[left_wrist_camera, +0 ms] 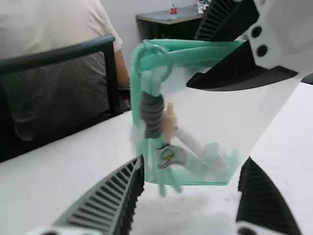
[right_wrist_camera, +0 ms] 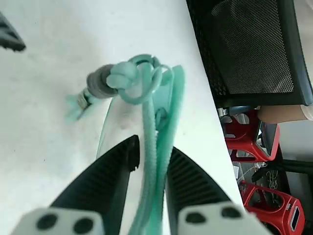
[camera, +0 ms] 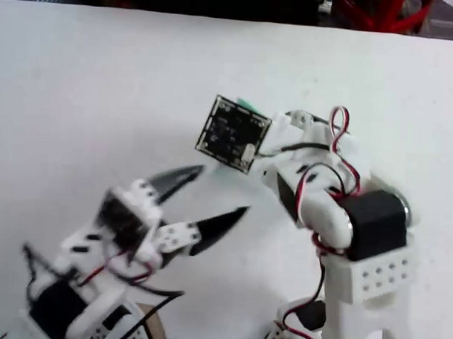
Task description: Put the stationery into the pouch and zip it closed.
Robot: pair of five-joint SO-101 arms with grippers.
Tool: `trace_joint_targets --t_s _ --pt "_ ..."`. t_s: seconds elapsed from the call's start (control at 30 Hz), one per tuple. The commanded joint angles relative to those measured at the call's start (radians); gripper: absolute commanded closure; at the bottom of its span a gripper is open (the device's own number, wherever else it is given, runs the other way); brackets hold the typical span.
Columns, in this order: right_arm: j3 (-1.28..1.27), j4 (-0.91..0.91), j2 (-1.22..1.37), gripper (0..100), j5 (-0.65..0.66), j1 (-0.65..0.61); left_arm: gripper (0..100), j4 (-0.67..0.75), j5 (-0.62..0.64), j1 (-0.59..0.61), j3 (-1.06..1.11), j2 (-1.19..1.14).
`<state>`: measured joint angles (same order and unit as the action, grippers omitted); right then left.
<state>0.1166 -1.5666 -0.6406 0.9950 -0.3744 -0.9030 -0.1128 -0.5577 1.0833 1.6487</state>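
Between the pinched jaws of the right gripper, the zip edge of the pouch; left gripper wide open nearby.

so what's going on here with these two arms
The right gripper is shut on the mint-green zip edge of a clear plastic pouch, holding it upright at the white table. Stationery, including a pen with a grey grip, is already inside. The left gripper is open and faces the pouch without touching it. Whether the zip is fully closed can't be told from here.
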Motion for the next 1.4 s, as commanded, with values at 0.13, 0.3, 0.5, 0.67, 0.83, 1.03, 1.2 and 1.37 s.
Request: trace_joint_targets --t_s 0.13,0.3,0.5,0.67,0.83,1.03,1.2,1.37 --pt "0.040 0.004 -0.143 98.0 0.002 0.012 69 -0.083 -0.115 0.246 -0.071 0.185" --pt "0.040 -0.056 -0.209 98.0 0.003 -0.024 69 -0.038 -0.114 0.338 -0.097 0.124" --pt "0.048 -0.147 -0.265 98.0 0.044 -0.194 69 -0.006 -0.114 0.308 -0.091 0.099" --pt "0.048 -0.145 -0.251 98.0 0.046 -0.245 69 -0.003 -0.117 0.219 -0.069 0.096" --pt "0.048 -0.145 -0.243 98.0 0.046 -0.271 69 0.011 -0.166 0.097 0.003 0.099" --pt "0.048 -0.147 -0.240 98.0 0.061 -0.317 69 0.193 -0.167 0.081 0.118 0.094" --pt "0.038 -0.151 -0.239 98.0 0.061 -0.409 70 0.322 -0.170 0.073 0.198 0.094" --pt "0.017 -0.153 -0.239 98.0 0.074 -0.479 70 0.322 -0.170 0.076 0.196 0.094"
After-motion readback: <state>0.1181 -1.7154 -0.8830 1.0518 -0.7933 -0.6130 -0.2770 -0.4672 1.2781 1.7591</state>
